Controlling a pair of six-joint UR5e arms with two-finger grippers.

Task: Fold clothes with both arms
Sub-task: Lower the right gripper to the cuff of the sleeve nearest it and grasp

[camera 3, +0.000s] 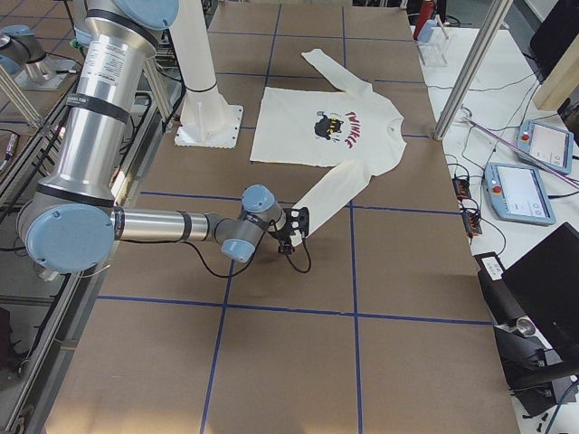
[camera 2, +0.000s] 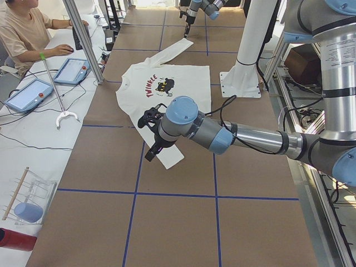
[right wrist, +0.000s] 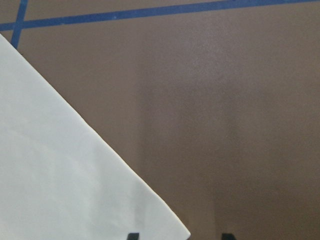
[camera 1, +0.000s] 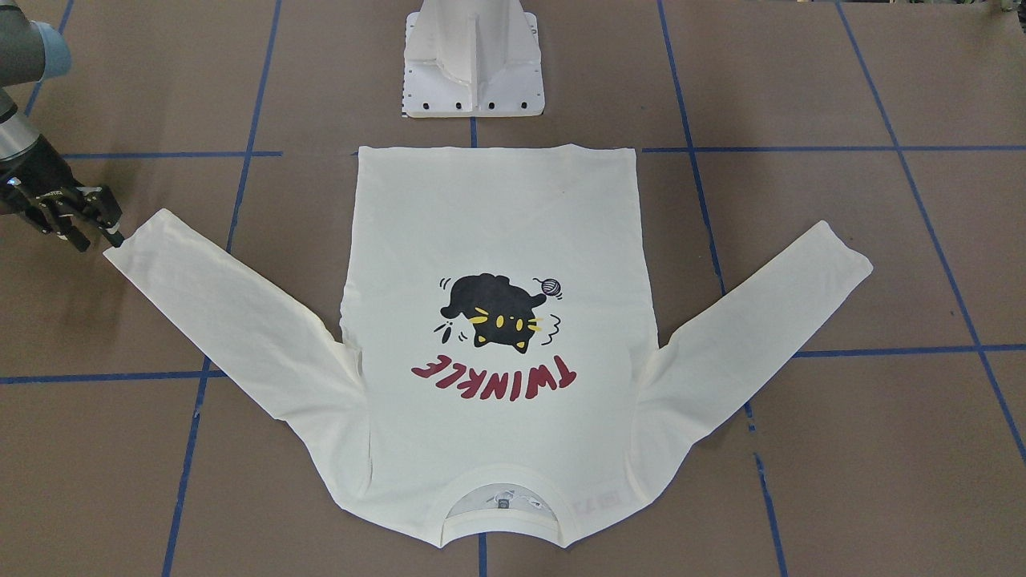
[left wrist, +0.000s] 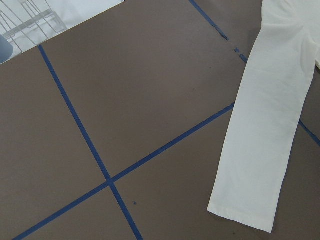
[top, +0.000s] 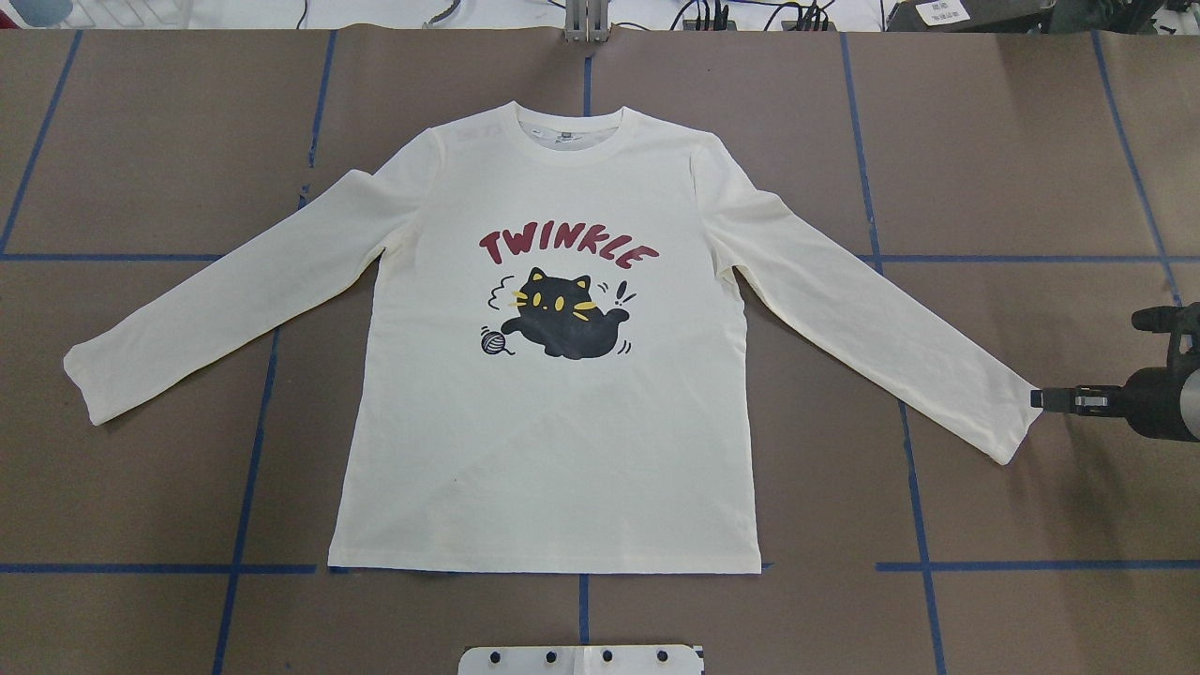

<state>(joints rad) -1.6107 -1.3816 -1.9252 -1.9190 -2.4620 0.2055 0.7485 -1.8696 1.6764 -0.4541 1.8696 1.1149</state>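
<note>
The cream-white long-sleeved shirt (top: 553,422) lies flat on the brown table, print up, with the black cat (top: 562,319) and red "TWINKLE" showing; both sleeves are spread out. My right gripper (top: 1039,398) is at the tip of the sleeve cuff (top: 1008,422) on my right side, low over the table. In the right wrist view its two fingertips (right wrist: 132,235) stand apart, with the cuff corner (right wrist: 170,225) between them. My left gripper (camera 2: 149,156) shows only in the exterior left view, above the other sleeve's cuff (left wrist: 242,215); I cannot tell whether it is open or shut.
The white pedestal base (camera 1: 473,64) stands at the robot's side of the table, just behind the shirt's hem. Blue tape lines (top: 253,450) cross the brown surface. An operator (camera 2: 22,33) sits with tablets (camera 2: 28,94) beyond the far edge.
</note>
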